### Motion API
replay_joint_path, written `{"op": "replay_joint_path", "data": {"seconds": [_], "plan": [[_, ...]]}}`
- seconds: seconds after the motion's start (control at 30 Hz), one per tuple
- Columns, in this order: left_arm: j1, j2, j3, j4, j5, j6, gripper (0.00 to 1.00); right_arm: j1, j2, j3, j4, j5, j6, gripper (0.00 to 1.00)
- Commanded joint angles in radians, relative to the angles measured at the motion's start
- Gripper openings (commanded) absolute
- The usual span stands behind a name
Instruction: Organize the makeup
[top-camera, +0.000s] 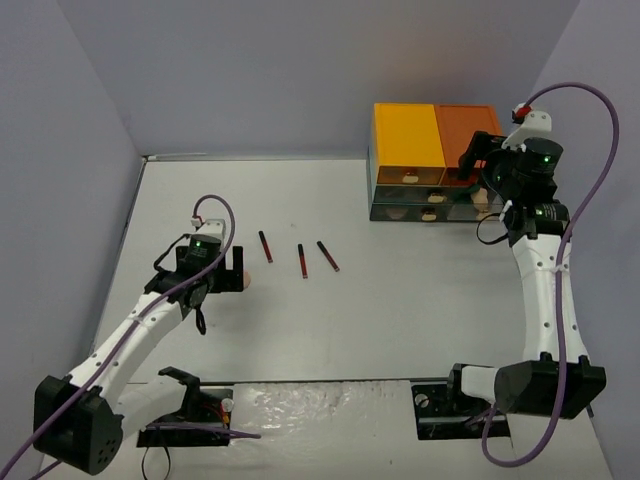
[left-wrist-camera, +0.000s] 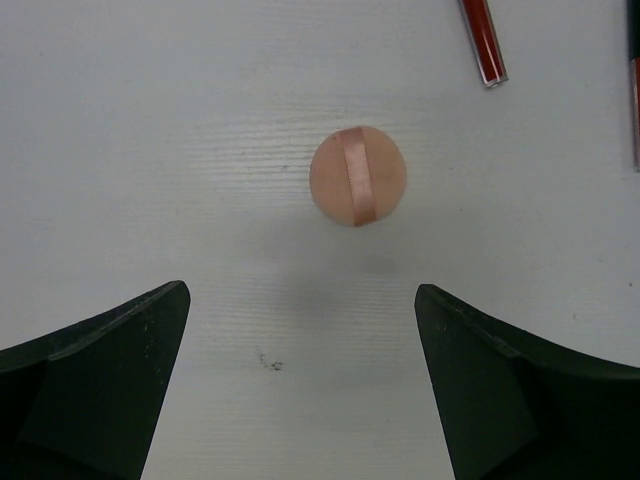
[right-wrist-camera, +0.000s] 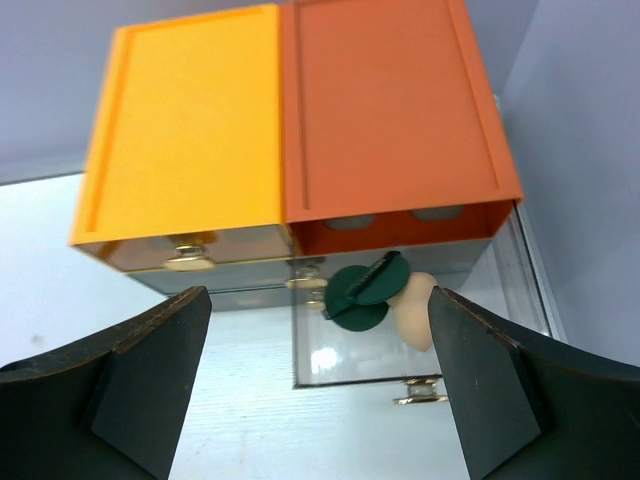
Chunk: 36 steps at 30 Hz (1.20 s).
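A round peach powder puff with a strap across it lies flat on the white table, just ahead of my left gripper (left-wrist-camera: 302, 292), which is open and holds nothing. From above, the powder puff peeks out beside that gripper (top-camera: 222, 280). Three dark red sticks (top-camera: 266, 246) (top-camera: 301, 260) (top-camera: 328, 256) lie to its right. My right gripper (right-wrist-camera: 318, 297) hangs open and empty over a pulled-out clear drawer (right-wrist-camera: 420, 372). In that drawer lie two dark green discs (right-wrist-camera: 365, 293) and a beige sponge (right-wrist-camera: 417, 308).
The drawer unit (top-camera: 435, 160) with a yellow top (right-wrist-camera: 190, 130) and an orange top (right-wrist-camera: 390, 110) stands at the back right against the wall. Grey walls close in on the left, back and right of the table (top-camera: 400, 310).
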Motion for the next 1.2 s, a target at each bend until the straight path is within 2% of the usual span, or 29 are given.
{"op": "replay_joint_path", "data": {"seconds": [0.0, 0.27, 0.4, 0.53, 0.87, 1.03, 1.17], "plan": [[0.008, 0.099, 0.078, 0.067, -0.01, -0.094, 0.93, 0.055, -0.07, -0.013, 0.051, -0.053, 0.009, 0.88], [0.009, 0.333, 0.119, 0.155, -0.025, -0.135, 0.78, 0.111, -0.13, -0.096, 0.051, -0.08, 0.011, 0.89], [0.008, 0.402, 0.137, 0.172, -0.02, -0.137, 0.75, 0.117, -0.156, -0.124, 0.051, -0.096, 0.016, 0.89], [0.009, 0.457, 0.139, 0.193, -0.004, -0.149, 0.67, 0.117, -0.18, -0.149, 0.05, -0.104, 0.015, 0.89], [0.009, 0.493, 0.097, 0.21, 0.032, -0.211, 0.28, 0.144, -0.207, -0.173, 0.045, -0.136, 0.005, 0.9], [0.008, 0.475, 0.094, 0.201, 0.044, -0.209, 0.02, 0.153, -0.194, -0.159, 0.037, -0.208, 0.003, 0.89], [0.008, 0.423, 0.1, 0.181, 0.061, -0.19, 0.0, 0.169, -0.175, -0.129, 0.028, -0.298, 0.0, 0.89]]}}
